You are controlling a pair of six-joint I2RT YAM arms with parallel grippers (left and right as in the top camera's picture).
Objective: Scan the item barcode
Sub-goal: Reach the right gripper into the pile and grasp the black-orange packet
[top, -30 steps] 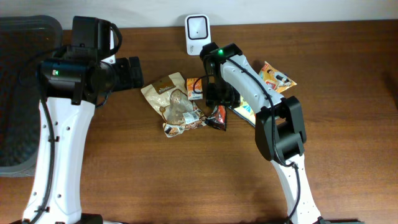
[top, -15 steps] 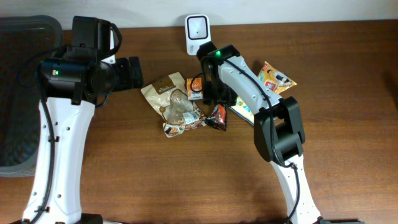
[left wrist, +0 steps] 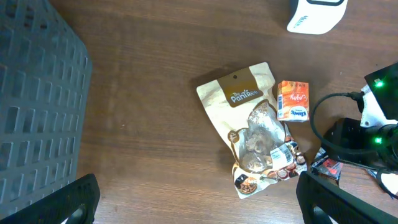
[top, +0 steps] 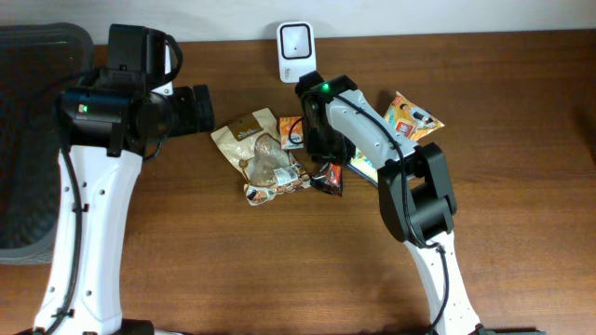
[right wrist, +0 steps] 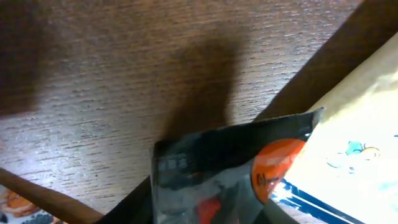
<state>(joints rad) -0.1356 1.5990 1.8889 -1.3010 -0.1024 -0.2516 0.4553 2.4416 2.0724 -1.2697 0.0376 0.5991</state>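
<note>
- While no item faces the scanner (top: 294, 39) yet, the dark snack packet (top: 328, 177) lies on the table (top: 279, 270) near its middle. The scanner stands well apart at 12 o'clock, by the far edge.
- Progress: judged early. The pick-up is only beginning; lifting, carrying and showing the barcode are all left.
- Right claw (top: 321, 147): low over the packet's 12 o'clock end. Its jaws are partly apart; whether they are clamped on the packet cannot be told. The arm covers them from above, and its own camera shows mostly packet, wood and the flat pale packet.
- Left claw (left wrist: 202, 202): jaws wide apart, holding nothing, hanging well off at 9 o'clock.
- Neighbours of the packet:
  - tan pouch (top: 261, 154), just beside at 9 o'clock
  - small orange carton (top: 291, 130), at 11 o'clock
  - flat pale packet (top: 365, 167), touching at 3 o'clock; which of the two lies over the other is unclear
  - yellow packet (top: 410, 113), at 2 o'clock
  - grey basket (top: 28, 140), far off at 9 o'clock
- Hidden: no barcode shows on any visible face, and the packet's print is blurred close up.
</note>
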